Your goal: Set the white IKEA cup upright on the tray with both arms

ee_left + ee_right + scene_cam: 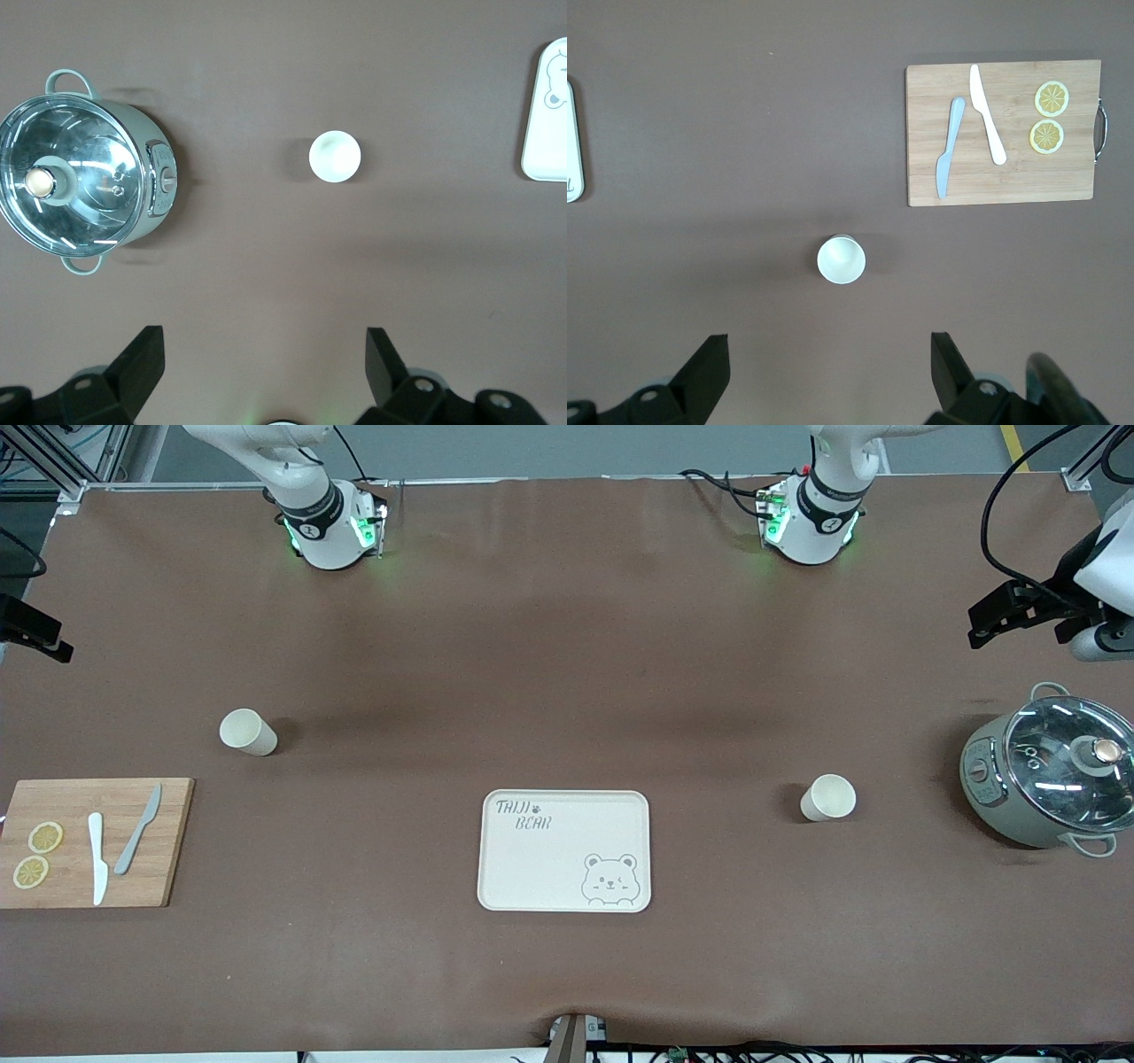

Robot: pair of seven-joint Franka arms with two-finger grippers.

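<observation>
On the brown table the cream tray (565,850) sat empty; you had two white cups, one (248,732) toward the right arm's end, one (828,797) toward the left arm's end beside the rice cooker (1050,778); both grippers, left (264,363) and right (829,365), hung high above their cups, fingers spread wide, holding nothing; no reach seemed begun; next you needed to descend onto a cup.

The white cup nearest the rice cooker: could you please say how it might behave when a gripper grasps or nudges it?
The white cup stands upright and looks empty from the left wrist view, so it is probably light and apt to slide or tip if nudged. Its smooth, tapered wall may slip between fingers. Once tipped, its round shape would likely roll on the brown table.
</observation>
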